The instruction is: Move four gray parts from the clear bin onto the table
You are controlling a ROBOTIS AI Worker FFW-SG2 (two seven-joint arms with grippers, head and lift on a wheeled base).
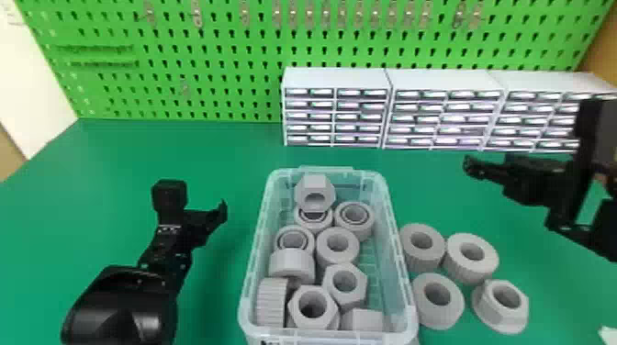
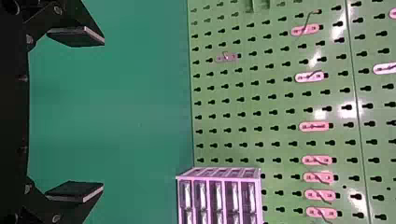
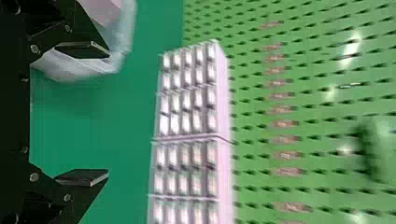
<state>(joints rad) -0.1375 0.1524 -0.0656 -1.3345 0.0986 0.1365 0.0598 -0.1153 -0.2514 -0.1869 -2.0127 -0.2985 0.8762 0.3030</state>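
Observation:
Left of the bin, my left gripper [image 1: 202, 202] is parked over the table; in its own wrist view the left gripper [image 2: 77, 114] is open around nothing. My right gripper [image 1: 473, 167] is at the right, above and behind the loose parts; in its wrist view the right gripper [image 3: 83, 114] stands open too. The clear bin [image 1: 400, 275] holds several gray parts, such as a hex nut [image 1: 315, 188] at the back and a round part [image 1: 337, 245] mid-bin. On the table beside its right wall lie several gray parts: rings [image 1: 429, 250] [image 1: 477, 259] [image 1: 438, 305] and a flanged nut [image 1: 502, 303].
White drawer cabinets [image 1: 335, 110] line the back right of the green table [image 1: 114, 156], before a green pegboard [image 1: 206, 69]. The bin's corner [image 3: 84, 65] lies behind one right finger in the right wrist view. Something white is at the table's lower right edge.

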